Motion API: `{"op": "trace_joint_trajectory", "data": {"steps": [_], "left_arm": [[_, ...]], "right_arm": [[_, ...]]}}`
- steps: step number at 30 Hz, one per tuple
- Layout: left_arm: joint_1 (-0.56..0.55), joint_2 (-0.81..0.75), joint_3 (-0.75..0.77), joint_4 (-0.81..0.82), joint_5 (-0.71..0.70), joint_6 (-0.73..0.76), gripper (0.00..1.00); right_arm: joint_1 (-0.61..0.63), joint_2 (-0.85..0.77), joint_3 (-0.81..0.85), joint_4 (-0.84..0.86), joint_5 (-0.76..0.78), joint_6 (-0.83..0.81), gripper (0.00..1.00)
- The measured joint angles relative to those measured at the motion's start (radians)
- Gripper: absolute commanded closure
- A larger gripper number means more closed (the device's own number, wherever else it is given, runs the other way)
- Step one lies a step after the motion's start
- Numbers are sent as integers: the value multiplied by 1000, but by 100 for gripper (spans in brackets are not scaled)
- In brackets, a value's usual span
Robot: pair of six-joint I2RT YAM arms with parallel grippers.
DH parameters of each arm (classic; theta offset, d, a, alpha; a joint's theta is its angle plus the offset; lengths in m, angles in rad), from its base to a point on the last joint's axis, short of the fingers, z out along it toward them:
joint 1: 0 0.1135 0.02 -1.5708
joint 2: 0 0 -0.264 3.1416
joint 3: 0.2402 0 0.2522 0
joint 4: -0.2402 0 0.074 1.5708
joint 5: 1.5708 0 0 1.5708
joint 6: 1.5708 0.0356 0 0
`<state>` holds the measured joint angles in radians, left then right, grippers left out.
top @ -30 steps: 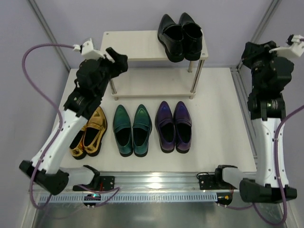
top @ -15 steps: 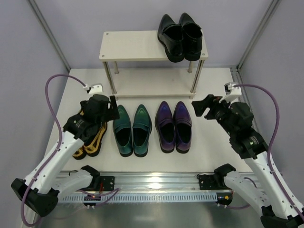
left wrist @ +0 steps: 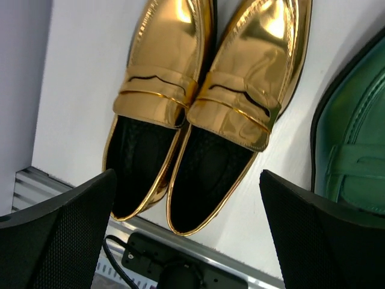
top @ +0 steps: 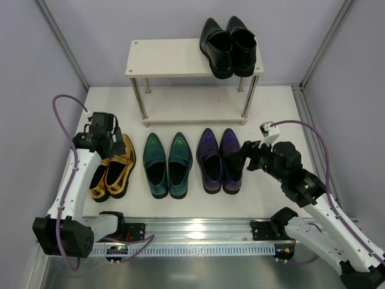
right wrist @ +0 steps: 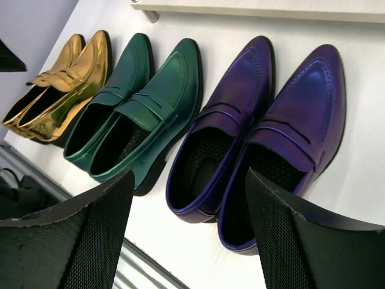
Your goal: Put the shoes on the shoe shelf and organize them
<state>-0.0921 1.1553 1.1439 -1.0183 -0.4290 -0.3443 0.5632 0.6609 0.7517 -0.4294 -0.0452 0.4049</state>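
Top view: shoe shelf [top: 174, 58] stands at the far side of the table [top: 271, 120]. The black pair [top: 228, 45] takes the right end of its top board, toes hanging over the back edge. The left part of the top board is bare, and so is the lower board. Three pairs sit in a row on the table in front of the shelf, toes toward it: gold pair [top: 114, 168] left, teal pair [top: 168, 165] middle, purple pair [top: 221, 161] right. There's a narrow gap between the teal and purple pairs, and gold is just beside teal. Heels are near the rail [top: 198, 229] at the near edge. Left gripper [top: 111, 144] is over the gold toes. Right gripper [top: 237, 158] is just beside the outer purple shoe. There's open table to the right of purple.

Left wrist: left gripper spread wide, fingers [left wrist: 66, 235] bracketing both gold heels from above, nothing held. Can't tell the height above the shoes. The two gold shoes touch along their inner sides. A teal edge is at frame right, with a strip of bare table between it and gold. Rail and wall are close on the left.

Right wrist: right gripper well open, fingers [right wrist: 307, 241] empty, looking at the purple heels. The purple shoes touch side by side. The shelf's lower board edge is just past the toes.
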Motion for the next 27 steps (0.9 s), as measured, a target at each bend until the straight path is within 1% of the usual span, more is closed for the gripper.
{"op": "trace_joint_trajectory", "data": {"steps": [3,6,12,16,17,18,19,20,21,25,27], "left_arm": [[30,11,-45,1,93,61,0],[52,78,-66,20,169,101,0],[111,222,-92,38,199,145,0],[139,267,-93,38,191,148,0],[150,271,-93,39,198,147,3],[161,274,-93,39,206,147,8],[174,278,-93,39,218,148,21],[185,287,-93,38,233,149,28],[193,298,-93,35,245,155,45],[205,395,-89,-3,261,179,100],[209,433,-80,-24,253,199,100]], "right_arm": [[7,-15,-17,15,-36,10,23],[7,-56,-39,21,-57,13,23],[7,-135,-80,31,-89,16,23],[7,-155,-100,34,-104,17,23],[7,-161,-107,34,-108,17,23],[7,-166,-113,34,-109,17,23],[7,-171,-120,34,-111,17,23],[7,-178,-127,34,-111,16,23],[7,-183,-134,34,-111,17,23],[7,-191,-155,33,-111,17,23],[7,-191,-162,32,-111,16,23]]}}
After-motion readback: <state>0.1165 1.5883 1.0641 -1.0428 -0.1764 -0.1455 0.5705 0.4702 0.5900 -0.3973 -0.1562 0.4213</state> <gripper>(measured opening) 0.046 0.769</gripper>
